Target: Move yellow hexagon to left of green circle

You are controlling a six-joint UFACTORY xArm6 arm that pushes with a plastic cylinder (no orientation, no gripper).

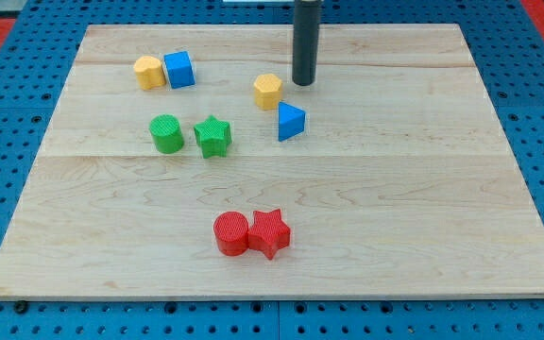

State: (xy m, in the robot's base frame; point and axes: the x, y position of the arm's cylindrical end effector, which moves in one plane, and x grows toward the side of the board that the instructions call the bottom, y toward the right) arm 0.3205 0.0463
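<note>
The yellow hexagon [268,91] sits on the wooden board a little above centre. The green circle [166,133] lies to the view's left and lower, with a green star [213,136] right beside it on its right. My tip [303,83] rests on the board just to the right of the yellow hexagon, a small gap away from it. A blue triangle [290,122] lies just below and right of the hexagon.
A second yellow block [147,72] and a blue cube [178,69] touch each other near the board's top left. A red circle [231,233] and a red star [269,232] sit together near the bottom. The wooden board [423,208] lies on a blue pegboard.
</note>
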